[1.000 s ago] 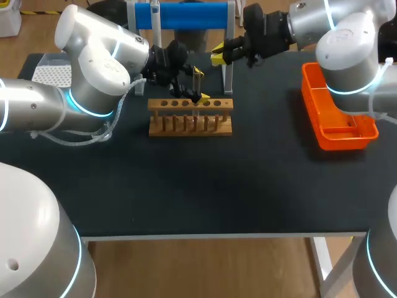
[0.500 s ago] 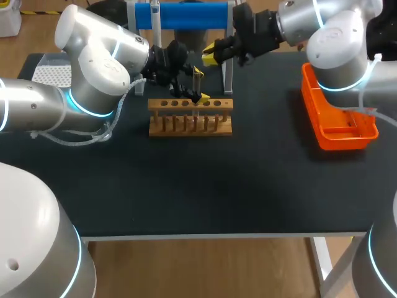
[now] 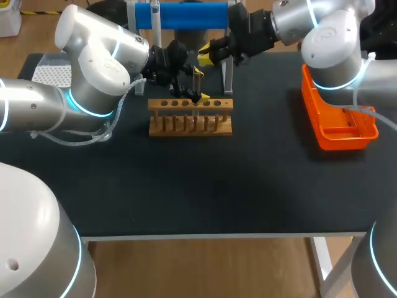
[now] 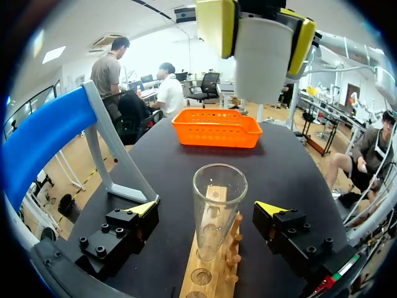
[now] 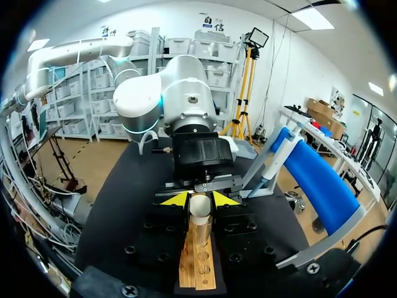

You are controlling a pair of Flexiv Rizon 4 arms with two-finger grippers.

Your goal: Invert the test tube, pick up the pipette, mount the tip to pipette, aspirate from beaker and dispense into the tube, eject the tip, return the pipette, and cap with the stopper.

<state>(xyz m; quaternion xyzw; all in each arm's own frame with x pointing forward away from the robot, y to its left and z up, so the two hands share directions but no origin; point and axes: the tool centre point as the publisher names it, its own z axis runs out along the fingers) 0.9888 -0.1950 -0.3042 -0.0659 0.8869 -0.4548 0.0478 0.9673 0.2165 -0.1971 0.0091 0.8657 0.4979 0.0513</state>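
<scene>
Black table (image 3: 186, 180) bearing a wooden rack (image 3: 190, 118) at far centre. Test tube (image 4: 218, 208) upright at the rack, between the wide-spread fingers of the left gripper (image 4: 208, 208). Right gripper (image 5: 200, 200), just beyond the rack, clamps a white stopper (image 5: 200, 210). Orange basket (image 3: 335, 118) far right.

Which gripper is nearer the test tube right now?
Left. The test tube stands between the left gripper's open fingers, at the wooden rack. The right gripper is farther back, beyond the tube, beside the blue stand.
</scene>
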